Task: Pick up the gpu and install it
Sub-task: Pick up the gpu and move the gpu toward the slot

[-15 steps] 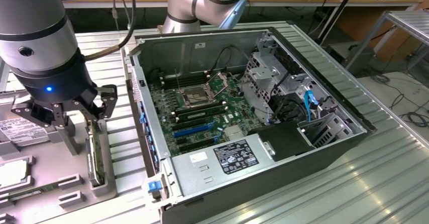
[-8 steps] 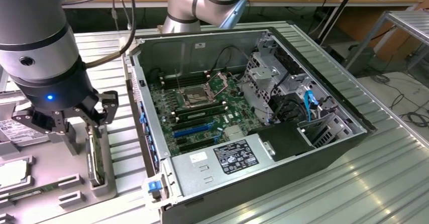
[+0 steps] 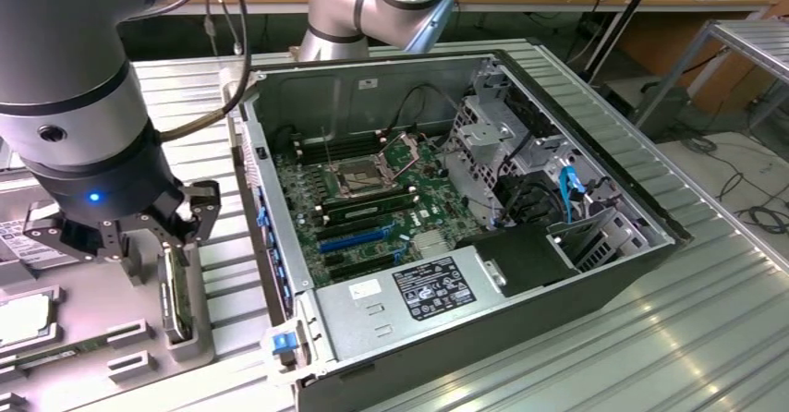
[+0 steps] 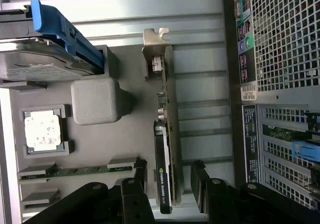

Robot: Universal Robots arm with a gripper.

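Exterior view. Finds the gripper [image 3: 151, 257] low at the exterior view's left, over a grey tray [image 3: 87, 301] lying on a ribbed metal table [image 3: 690, 338] just beside an open computer case [image 3: 333, 89]. Places the gpu [image 3: 179, 296] in that tray, standing on edge under the fingers, on the tray side nearest the case. Cannot judge the jaw gap from here. Notes a motherboard [image 3: 358, 209] bare inside the case and a power supply [image 3: 426, 287] with a label at the case's near end.

Wrist view. Looks down on the gpu [image 4: 167, 149], upright on its long edge in a slot of the grey tray [image 4: 125, 99], with its silver bracket [image 4: 157, 59] at the end away from the gripper [image 4: 169, 184]. Catches the jaws wide, with one black finger [image 4: 140, 181] on each face of the card and a narrow gap on both sides: straddling, not gripping. Picks out, in other pockets of the same tray, a hard drive [image 4: 40, 64] with a blue carrier, a square processor chip [image 4: 42, 129] and a narrow green memory stick [image 4: 80, 171]. Sets the perforated back of the computer case [image 4: 285, 44] across the gpu from those parts, apart from the tray.
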